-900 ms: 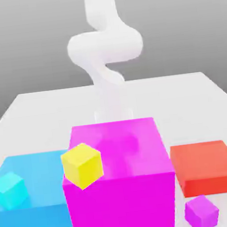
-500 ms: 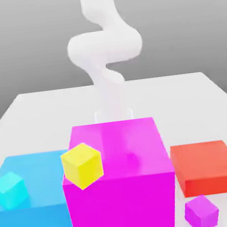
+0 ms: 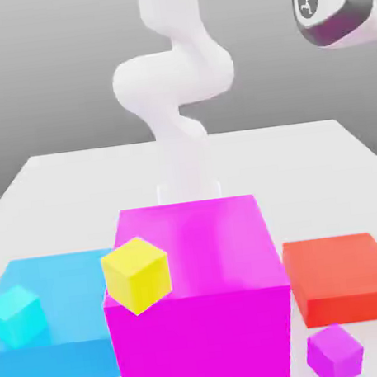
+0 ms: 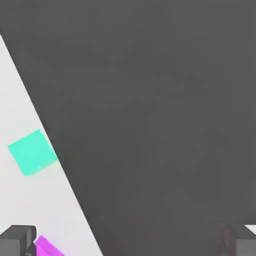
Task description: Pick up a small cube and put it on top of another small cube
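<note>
**Desk:** What changed on your screen since a moment ago?

**Me:** On the exterior view, my arm's (image 3: 175, 85) wrist end has swung into the upper right corner; half a second back only a dark sliver of it showed there. The blocks haven't shifted at all.

**Desk:** And the pincer?

**Me:** On the hand view I see the pincer (image 4: 131, 242) with its two grey fingers (image 4: 17, 240) at opposite edges, spread wide apart, gripping nothing.

**Desk:** Where's the yellow cube?

**Me:** The yellow cube (image 3: 136, 275) sits on top of the big magenta block's (image 3: 198, 307) near corner, well below and away from my pincer. From the hand, a teal square (image 4: 31, 151) lies on the white table (image 4: 20, 100) ahead of one finger, with a magenta corner (image 4: 47, 247) right beside that finger. The rest is dark floor (image 4: 160, 110).
</note>
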